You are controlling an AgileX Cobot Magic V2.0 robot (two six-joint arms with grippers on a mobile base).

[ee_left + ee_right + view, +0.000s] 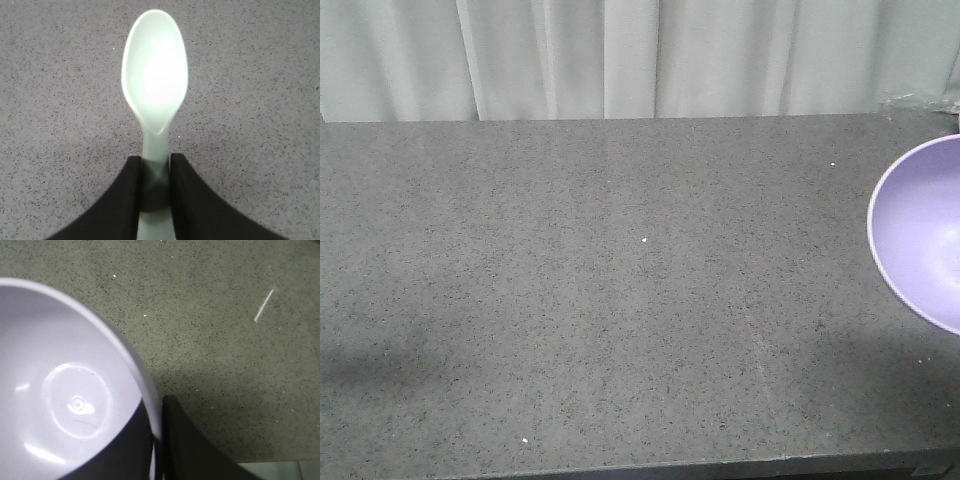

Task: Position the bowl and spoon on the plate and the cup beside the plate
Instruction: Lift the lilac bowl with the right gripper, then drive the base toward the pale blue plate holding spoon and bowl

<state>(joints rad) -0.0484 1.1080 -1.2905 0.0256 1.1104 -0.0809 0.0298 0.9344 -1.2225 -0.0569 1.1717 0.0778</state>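
Observation:
In the left wrist view my left gripper [155, 162] is shut on the handle of the pale mint-green spoon [154, 75], whose scoop points away from me over the speckled grey table. My right gripper [156, 420] is shut on the rim of the lavender bowl [60, 390], one finger inside the wall and one outside. From the front view only part of the bowl [925, 225] shows, cut off by the right edge, and neither gripper appears there. The plate and the cup are out of view.
The grey speckled tabletop [620, 280] fills the front view, with pale curtains [620, 55] behind its far edge. A thin white scratch or sliver [263, 305] lies on the table in the right wrist view. The table's front edge [640, 470] runs along the bottom.

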